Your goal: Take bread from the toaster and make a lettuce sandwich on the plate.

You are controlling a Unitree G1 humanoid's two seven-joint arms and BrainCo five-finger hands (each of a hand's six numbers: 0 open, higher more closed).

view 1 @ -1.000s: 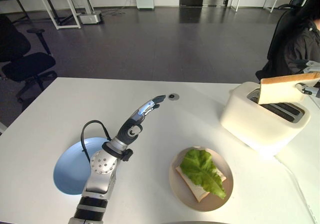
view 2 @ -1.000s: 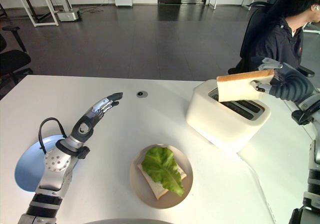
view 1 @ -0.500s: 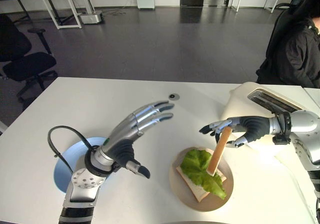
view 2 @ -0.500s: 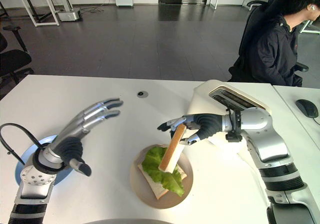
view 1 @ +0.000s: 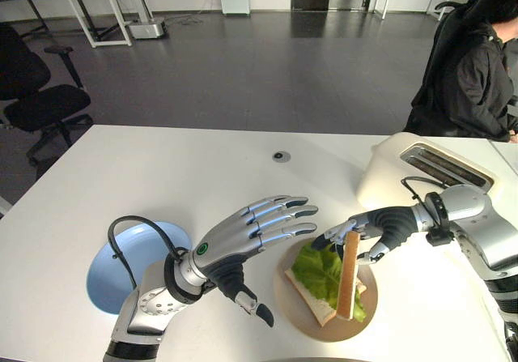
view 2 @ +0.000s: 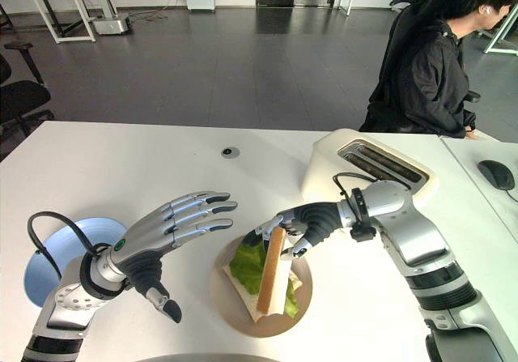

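On round tan plate [view 1: 290, 305], right hand [view 1: 379, 229] pinching pale toast slice [view 1: 349, 277] edge-up over green lettuce leaf [view 1: 318, 270]; left hand [view 1: 247, 234] splayed, empty; released upright, could topple off

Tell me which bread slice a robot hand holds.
The slice standing on edge, gripped at its top by the right robot hand; the other slice lies flat under the lettuce on the plate.
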